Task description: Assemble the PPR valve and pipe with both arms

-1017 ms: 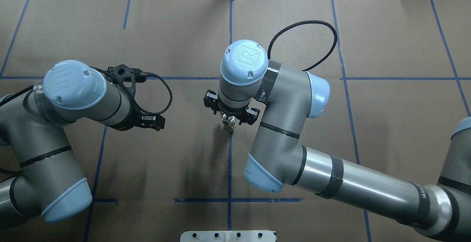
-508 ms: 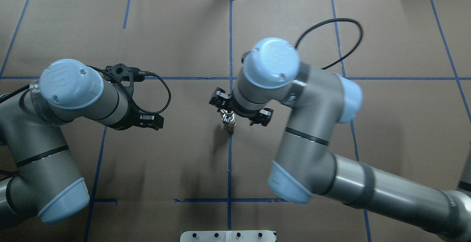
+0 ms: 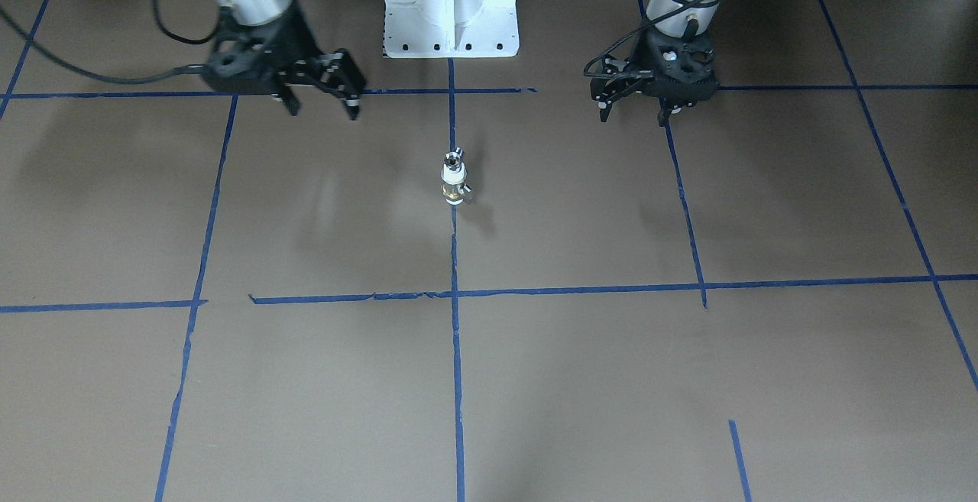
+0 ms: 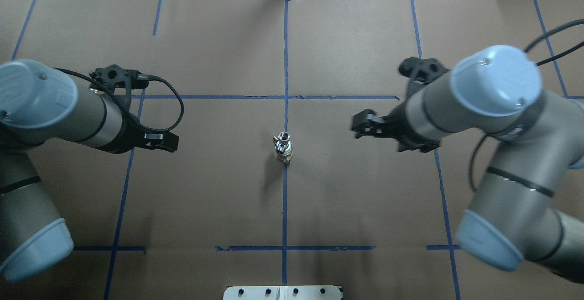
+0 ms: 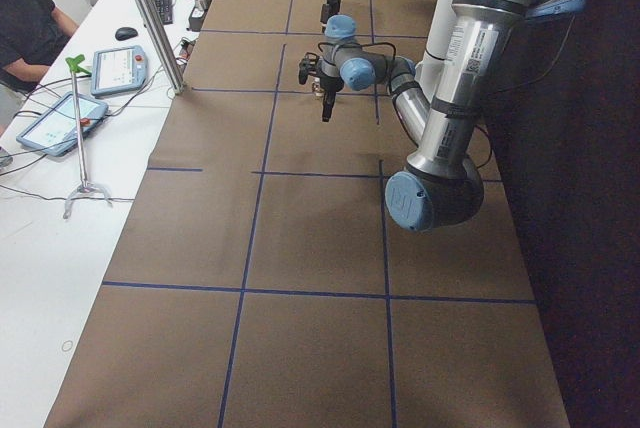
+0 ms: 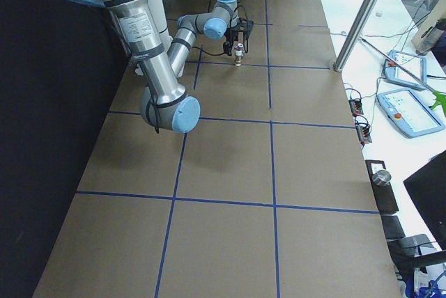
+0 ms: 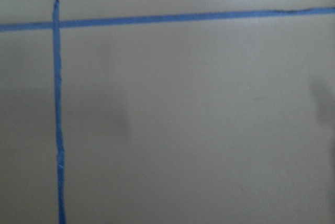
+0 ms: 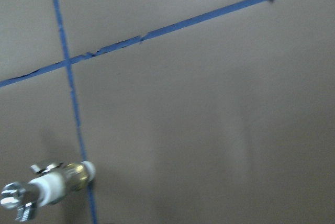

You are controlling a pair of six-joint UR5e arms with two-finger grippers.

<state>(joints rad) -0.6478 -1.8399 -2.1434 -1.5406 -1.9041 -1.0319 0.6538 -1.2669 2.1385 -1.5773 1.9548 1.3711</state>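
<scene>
The PPR valve (image 3: 454, 192), with brass middle and white collar, stands upright at the table's centre on the blue tape line. The silver pipe (image 3: 454, 157) sits on top of it, joined to it. The pair also shows in the overhead view (image 4: 284, 148) and, low at the left, in the right wrist view (image 8: 63, 179). My right gripper (image 3: 322, 108) is open and empty, off to one side of the assembly. My left gripper (image 3: 633, 112) is open and empty on the other side. Neither gripper touches the assembly.
The white fixed pedestal (image 3: 451, 5) stands between the arm bases. A metal plate (image 4: 283, 293) lies at the near table edge. Blue tape lines grid the brown table cover. Tablets and a pole stand (image 5: 82, 128) lie beyond the table's far side.
My right gripper, which hung over the upright assembly, has pulled away to the right and left it standing. My left arm has drawn back to the left.
</scene>
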